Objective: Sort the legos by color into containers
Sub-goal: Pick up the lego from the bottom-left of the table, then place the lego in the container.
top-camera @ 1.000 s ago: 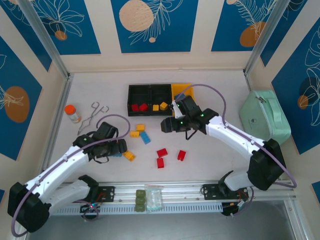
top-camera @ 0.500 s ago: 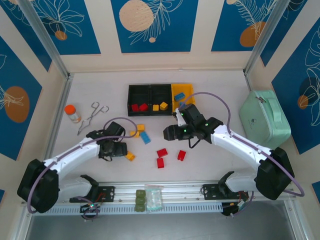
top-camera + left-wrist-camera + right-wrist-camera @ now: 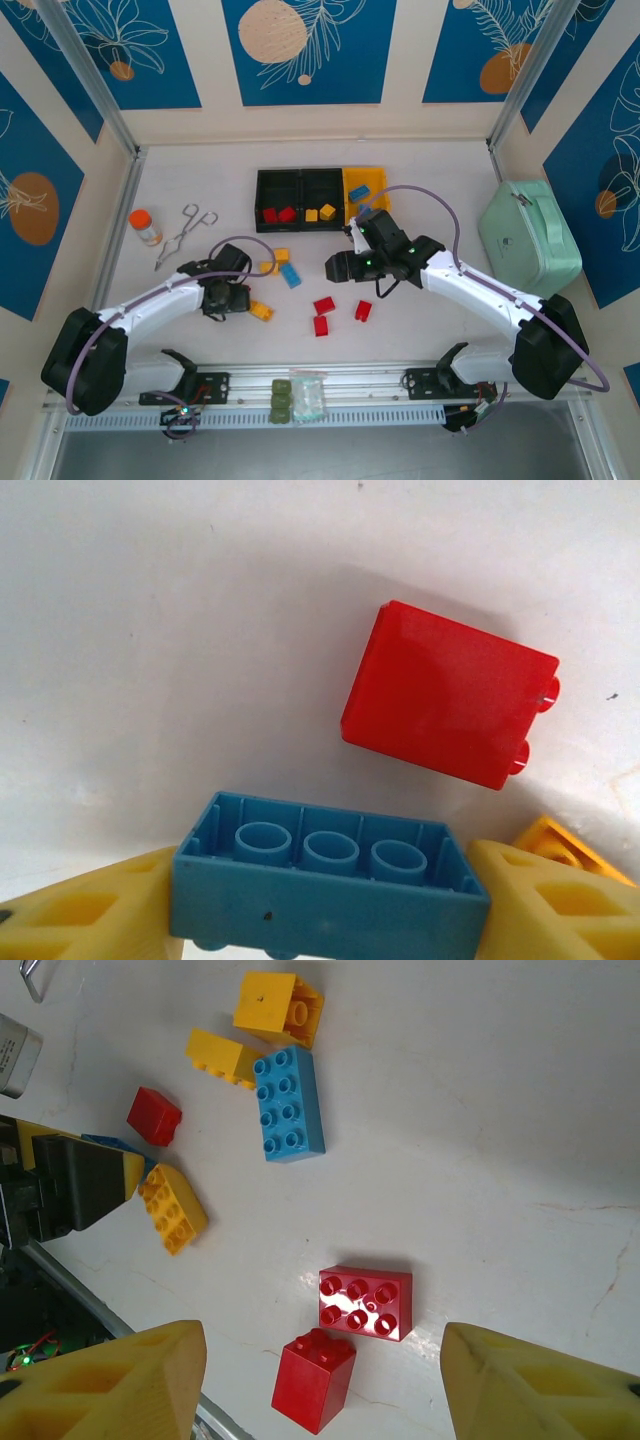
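Overhead first. The left gripper is down low among the loose legos, and the right gripper hovers near three red bricks. At the back stand the containers, with reds in the left black bin, yellows in the middle one and two blues in the yellow bin. From up here I cannot tell what the left jaws are doing.

The left wrist view answers that. The yellow fingers are clenched on a blue oblong brick, pinching its two short ends, with the hollow underside facing the camera. A small red brick lies just beyond it on the table. These bricks look hard, light and glossy. They are likely stiff enough for a firm squeeze, but the walls look slick, so flat opposite faces are the safest hold.

Now the right wrist view. Its fingers are spread wide with nothing between them, above a six-stud red brick and a smaller red one. This view shows stud counts and which way each brick lies, including an eight-stud blue brick, where the overhead gives only specks of colour.
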You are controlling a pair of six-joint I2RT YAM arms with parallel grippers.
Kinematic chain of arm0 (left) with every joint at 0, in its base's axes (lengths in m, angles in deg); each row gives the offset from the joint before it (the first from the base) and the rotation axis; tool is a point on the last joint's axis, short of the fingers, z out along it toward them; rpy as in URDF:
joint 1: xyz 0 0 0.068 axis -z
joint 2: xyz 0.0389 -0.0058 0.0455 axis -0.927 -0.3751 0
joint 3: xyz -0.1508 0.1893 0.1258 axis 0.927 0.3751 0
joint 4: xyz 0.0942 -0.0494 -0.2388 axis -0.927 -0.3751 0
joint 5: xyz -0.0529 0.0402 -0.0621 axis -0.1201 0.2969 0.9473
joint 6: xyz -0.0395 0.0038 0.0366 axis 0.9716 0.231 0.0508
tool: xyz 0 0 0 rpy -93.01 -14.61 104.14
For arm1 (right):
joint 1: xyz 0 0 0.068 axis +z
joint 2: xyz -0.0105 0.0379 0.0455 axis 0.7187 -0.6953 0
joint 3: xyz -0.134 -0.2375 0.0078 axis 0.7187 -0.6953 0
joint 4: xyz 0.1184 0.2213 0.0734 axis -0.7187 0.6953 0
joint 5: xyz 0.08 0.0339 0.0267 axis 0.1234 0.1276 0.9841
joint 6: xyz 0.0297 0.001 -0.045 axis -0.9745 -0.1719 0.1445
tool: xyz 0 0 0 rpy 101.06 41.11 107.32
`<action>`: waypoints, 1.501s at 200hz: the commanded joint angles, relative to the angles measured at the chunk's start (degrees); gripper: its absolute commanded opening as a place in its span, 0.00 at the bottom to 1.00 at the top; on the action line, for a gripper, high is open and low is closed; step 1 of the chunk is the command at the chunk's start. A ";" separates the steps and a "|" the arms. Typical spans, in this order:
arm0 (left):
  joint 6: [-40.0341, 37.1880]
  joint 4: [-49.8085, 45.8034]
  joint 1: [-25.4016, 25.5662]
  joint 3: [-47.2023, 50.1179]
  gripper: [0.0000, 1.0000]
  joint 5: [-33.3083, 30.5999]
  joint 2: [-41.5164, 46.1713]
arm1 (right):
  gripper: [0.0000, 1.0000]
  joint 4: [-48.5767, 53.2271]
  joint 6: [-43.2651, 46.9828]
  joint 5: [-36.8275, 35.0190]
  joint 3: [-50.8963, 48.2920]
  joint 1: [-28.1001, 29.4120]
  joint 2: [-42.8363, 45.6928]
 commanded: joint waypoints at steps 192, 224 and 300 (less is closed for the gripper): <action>-3.77 -0.37 5.11 -33.09 0.48 7.32 -14.18 | 0.63 6.28 -5.67 -5.63 -7.16 -8.22 17.59; -5.36 -0.10 7.81 -43.58 0.48 8.09 -23.21 | 0.63 7.84 -7.07 -5.89 -9.18 -11.61 21.60; -8.71 -3.68 10.75 -71.63 0.47 10.31 -45.15 | 0.63 10.19 -8.52 -5.54 -12.60 -15.35 26.93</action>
